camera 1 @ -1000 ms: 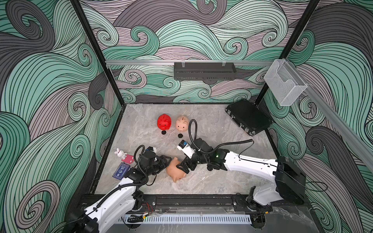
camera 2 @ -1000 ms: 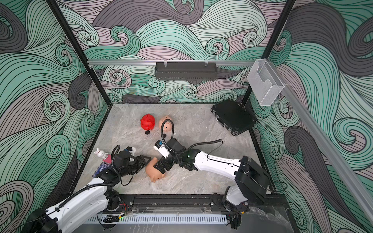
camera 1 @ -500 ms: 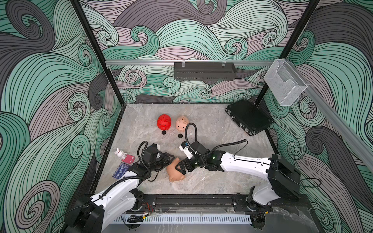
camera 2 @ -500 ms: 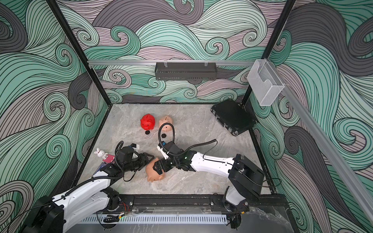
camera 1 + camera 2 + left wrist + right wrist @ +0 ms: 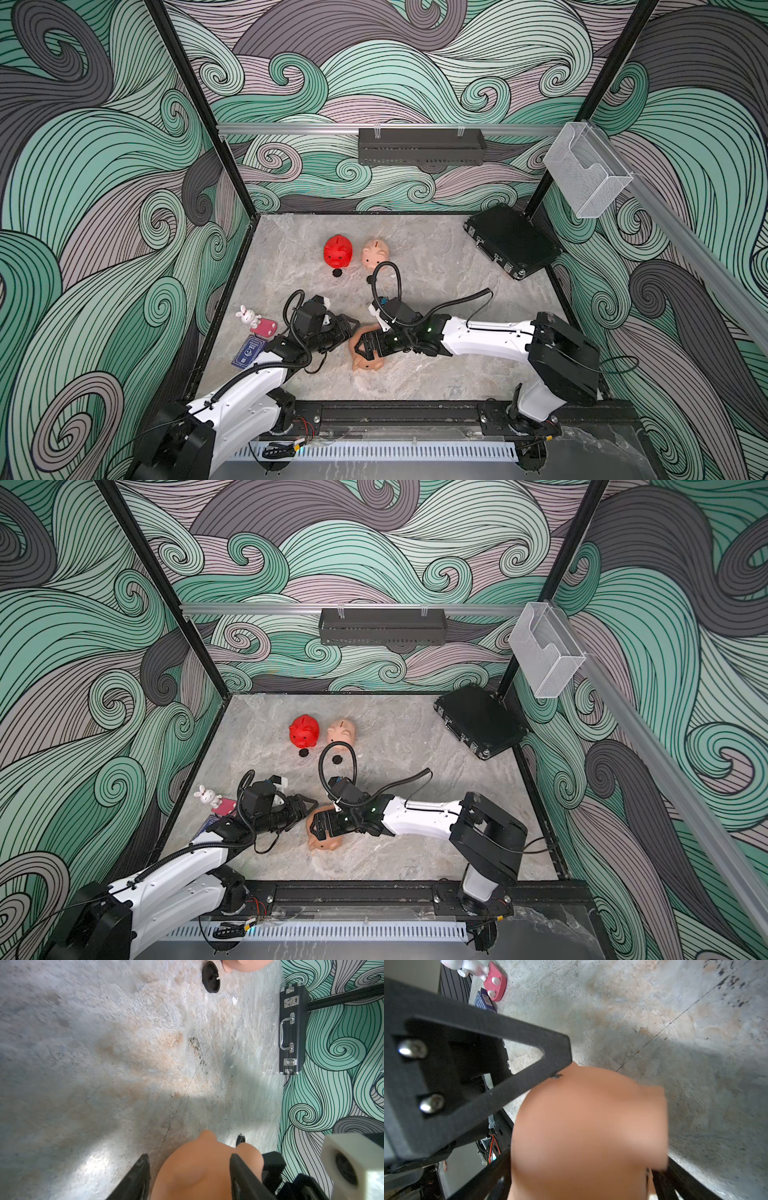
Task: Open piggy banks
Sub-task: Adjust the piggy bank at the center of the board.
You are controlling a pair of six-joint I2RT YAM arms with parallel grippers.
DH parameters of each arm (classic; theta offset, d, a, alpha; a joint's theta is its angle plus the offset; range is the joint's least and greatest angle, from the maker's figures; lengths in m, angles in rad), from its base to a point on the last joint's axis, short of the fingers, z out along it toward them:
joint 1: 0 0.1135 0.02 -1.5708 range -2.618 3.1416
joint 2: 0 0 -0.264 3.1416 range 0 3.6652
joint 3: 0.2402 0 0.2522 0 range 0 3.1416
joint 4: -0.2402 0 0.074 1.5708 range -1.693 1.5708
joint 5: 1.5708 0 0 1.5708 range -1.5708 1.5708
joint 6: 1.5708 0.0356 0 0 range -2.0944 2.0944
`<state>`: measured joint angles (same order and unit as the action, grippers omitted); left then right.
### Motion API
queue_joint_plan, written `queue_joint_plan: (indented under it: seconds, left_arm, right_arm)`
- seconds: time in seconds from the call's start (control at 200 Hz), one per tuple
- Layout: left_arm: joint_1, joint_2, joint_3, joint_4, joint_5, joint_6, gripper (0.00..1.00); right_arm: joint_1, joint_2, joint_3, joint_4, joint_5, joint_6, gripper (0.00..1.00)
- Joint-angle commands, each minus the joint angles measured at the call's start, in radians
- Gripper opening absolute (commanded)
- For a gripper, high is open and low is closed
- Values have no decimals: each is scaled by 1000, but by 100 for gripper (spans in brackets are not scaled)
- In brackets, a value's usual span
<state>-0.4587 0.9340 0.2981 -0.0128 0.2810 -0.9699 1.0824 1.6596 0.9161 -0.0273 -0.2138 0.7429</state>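
Note:
A peach piggy bank (image 5: 366, 360) lies near the front of the table between both arms. My left gripper (image 5: 351, 328) is shut on it from the left; the left wrist view shows the pig (image 5: 199, 1169) between its black fingers (image 5: 141, 1169). My right gripper (image 5: 365, 347) comes from the right, jaws open wide around the same pig, which fills the right wrist view (image 5: 587, 1130) as a blur. A red piggy bank (image 5: 338, 251) and a second peach piggy bank (image 5: 375, 252) stand side by side further back, untouched.
Two small black plugs (image 5: 337, 272) (image 5: 369, 281) lie in front of the back pigs. A flat black case (image 5: 513, 241) sits at the back right. A bunny toy (image 5: 248, 316) and blue card (image 5: 248, 352) lie by the left wall.
The right gripper has come down over the front peach pig, jaws now around it. The left gripper has shifted slightly right and stays shut on the pig.

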Motion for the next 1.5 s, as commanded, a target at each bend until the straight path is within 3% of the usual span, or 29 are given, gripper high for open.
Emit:
queue_joint_plan:
  seconds: [0.0, 0.31, 0.545, 0.786, 0.871, 1.496]
  left_arm:
    - [9, -10, 47, -11, -16, 29, 61]
    - [22, -184, 22, -94, -95, 40, 66]
    - [22, -253, -53, -15, -8, 3, 83]
    - [19, -82, -50, 135, 139, -19, 94]
    - [13, 2, -79, 281, 173, -76, 95]
    - [-27, 145, -91, 454, 176, -88, 97]
  right_arm:
    - [-2, 33, -39, 28, 40, 51, 99]
    - [-43, -3, -177, 145, 131, 154, 93]
    - [-101, 9, -260, 299, 98, 258, 93]
    - [-152, 44, -323, 433, 57, 336, 92]
    - [-159, 49, -340, 460, 57, 356, 92]
    - [-214, 112, -427, 656, 35, 512, 92]
